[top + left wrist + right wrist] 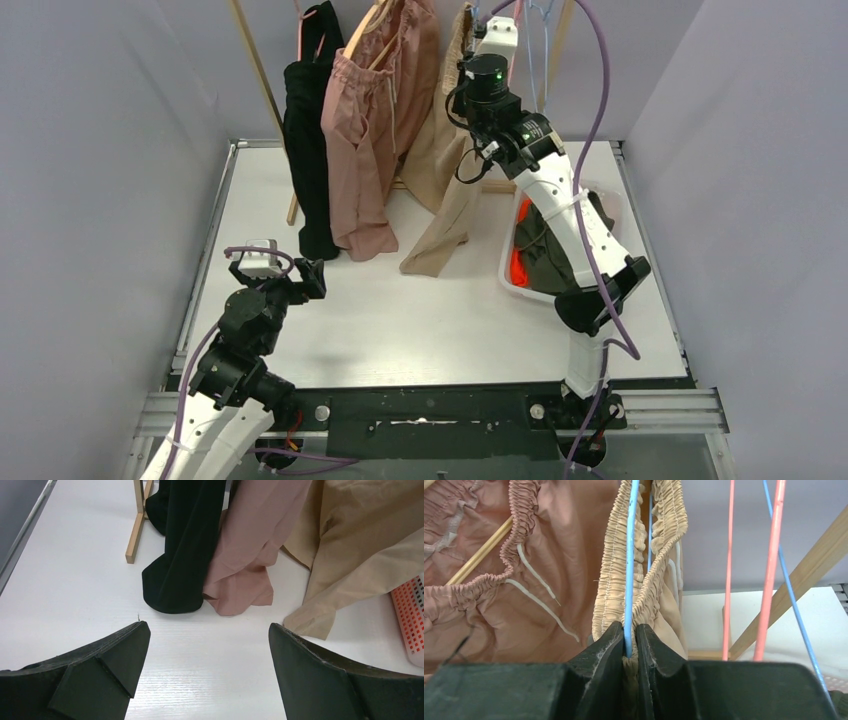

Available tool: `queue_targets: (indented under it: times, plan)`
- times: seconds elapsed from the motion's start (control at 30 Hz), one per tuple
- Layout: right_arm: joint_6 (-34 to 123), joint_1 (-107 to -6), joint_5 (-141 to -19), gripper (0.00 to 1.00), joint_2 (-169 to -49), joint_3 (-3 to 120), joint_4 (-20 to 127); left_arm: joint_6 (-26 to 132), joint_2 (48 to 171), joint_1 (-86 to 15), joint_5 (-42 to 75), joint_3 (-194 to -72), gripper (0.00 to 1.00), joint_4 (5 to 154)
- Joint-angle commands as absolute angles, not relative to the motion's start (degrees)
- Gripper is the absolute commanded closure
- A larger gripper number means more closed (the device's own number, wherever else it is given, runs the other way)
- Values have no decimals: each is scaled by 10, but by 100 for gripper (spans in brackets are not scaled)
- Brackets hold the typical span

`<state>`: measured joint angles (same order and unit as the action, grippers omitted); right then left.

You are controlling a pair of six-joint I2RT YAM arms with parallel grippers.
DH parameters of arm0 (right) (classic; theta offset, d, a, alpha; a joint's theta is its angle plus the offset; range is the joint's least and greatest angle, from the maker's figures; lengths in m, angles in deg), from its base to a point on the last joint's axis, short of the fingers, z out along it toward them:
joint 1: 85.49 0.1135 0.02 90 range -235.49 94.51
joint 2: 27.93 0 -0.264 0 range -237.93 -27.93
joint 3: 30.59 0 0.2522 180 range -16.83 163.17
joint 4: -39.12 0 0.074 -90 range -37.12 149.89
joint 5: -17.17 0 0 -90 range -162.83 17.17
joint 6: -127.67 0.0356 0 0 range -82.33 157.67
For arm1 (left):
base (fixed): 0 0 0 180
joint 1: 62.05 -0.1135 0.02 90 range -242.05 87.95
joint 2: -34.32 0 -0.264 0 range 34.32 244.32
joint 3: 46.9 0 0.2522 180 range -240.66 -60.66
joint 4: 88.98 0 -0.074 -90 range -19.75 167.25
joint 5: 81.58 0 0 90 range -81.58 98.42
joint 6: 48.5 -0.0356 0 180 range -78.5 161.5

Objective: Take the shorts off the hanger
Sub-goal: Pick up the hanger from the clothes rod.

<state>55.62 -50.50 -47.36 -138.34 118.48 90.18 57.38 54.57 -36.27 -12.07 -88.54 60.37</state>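
1. Right gripper: the fingers are drawn in narrow. They pinch the gathered waistband of the beige shorts together with the wire of the blue hanger that runs through it, high on the wooden rack.
   - Judgement: the grip sits here because this is where cloth meets wire, so a pull from this spot should slide the band off.
   - Risk: the wire is caught in the pinch too, so the hanger may come along.
2. Left gripper: the fingers are spread wide and hold nothing. It sits well above the table in front of the rack, well apart from the hangers. Judged to be parked out of the way.
3. Beige shorts: they hang toward the right end of the rack. The legs fall to the table and a hem lies on it in front of the rack. The cloth is soft and matte, the waist tightly shirred, with pale drawstring ends dangling.
4. Pink shorts: next on the rack to the left, on a wooden hanger, with the same gathered waist and white drawstring. A dark garment hangs beyond them, beside the rack's left post.
5. Bin: right of the rack, holding olive shorts and orange shorts. Judged already removed.
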Motion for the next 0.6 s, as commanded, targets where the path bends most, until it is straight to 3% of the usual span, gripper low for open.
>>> queue_targets:
  times: [0.0, 0.17, 0.3, 0.57]
  plan:
    - [492, -490, -452, 100, -1361, 1203, 831, 572, 540, -364, -113, -890, 10, 632]
    - [388, -449, -375, 100, -1328, 1138, 692, 567, 539, -364, -81, -885, 10, 643]
    - [339, -433, -365, 100, -1341, 1175, 670, 566, 535, -364, -87, -884, 10, 642]
    - [339, -414, -353, 100, -1283, 1099, 601, 566, 532, -364, -100, -884, 10, 639]
